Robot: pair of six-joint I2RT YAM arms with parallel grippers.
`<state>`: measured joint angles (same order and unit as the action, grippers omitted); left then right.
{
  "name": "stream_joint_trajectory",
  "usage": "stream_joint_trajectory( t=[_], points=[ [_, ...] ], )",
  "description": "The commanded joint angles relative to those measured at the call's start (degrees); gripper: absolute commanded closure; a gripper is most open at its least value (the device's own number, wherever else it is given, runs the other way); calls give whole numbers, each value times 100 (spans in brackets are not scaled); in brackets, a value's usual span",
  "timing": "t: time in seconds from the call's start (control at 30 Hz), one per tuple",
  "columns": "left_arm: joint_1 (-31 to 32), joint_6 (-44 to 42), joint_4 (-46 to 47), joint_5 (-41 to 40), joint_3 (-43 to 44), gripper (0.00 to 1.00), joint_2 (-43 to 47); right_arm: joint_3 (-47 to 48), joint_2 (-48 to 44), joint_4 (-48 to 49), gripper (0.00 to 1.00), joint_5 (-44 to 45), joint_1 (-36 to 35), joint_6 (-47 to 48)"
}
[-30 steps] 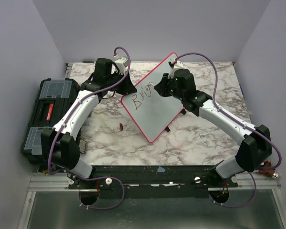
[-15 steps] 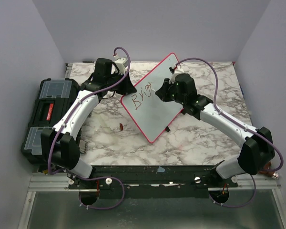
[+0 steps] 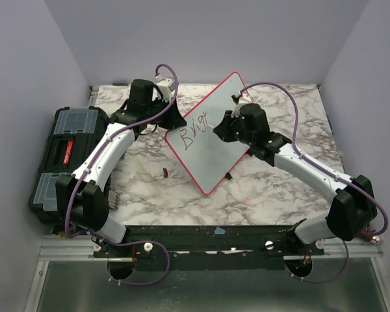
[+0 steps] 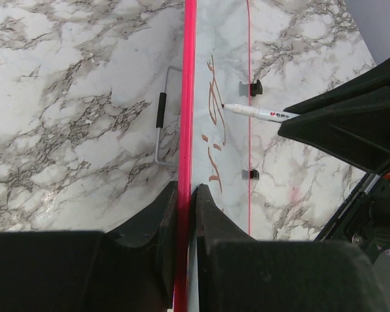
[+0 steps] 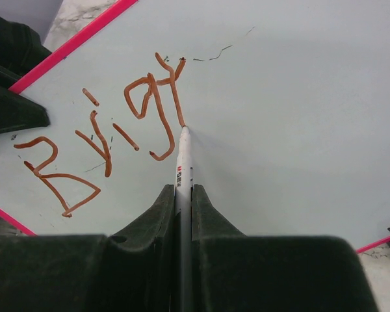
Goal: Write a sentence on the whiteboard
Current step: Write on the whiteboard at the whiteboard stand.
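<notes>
Toward the desk's [image 3: 266,195] twelve o'clock, the whiteboard [image 3: 211,156] is pinched at its nine o'clock edge by the left fingers [image 4: 162,221], while the right fingers [image 5: 211,221] clamp a marker [image 5: 182,162] on the sentence [image 3: 192,130], barely "Brig" written.

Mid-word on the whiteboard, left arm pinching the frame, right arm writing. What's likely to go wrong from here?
1. The left gripper clamps the whiteboard by one edge only; pen pressure may pivot or slip it and skew the lettering.
2. The marker sits in the shut right gripper's narrow pinch with its tip on the board; it might twist or slide back.
</notes>
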<state>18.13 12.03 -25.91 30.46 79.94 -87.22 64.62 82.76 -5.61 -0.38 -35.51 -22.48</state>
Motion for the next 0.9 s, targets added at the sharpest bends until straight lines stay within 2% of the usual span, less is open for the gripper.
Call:
stream_joint_trajectory(
  t=[0.0,0.5,0.87],
  points=[
    [60,-263,303,-424,-27,100,232,-44,-50,-90,99,254,0,35],
    [64,-351,321,-452,-93,100,303,668,313,-204,99,608,0,242],
    [59,-359,344,-473,-84,100,300,699,-181,-241,99,957,0,348]
  ],
)
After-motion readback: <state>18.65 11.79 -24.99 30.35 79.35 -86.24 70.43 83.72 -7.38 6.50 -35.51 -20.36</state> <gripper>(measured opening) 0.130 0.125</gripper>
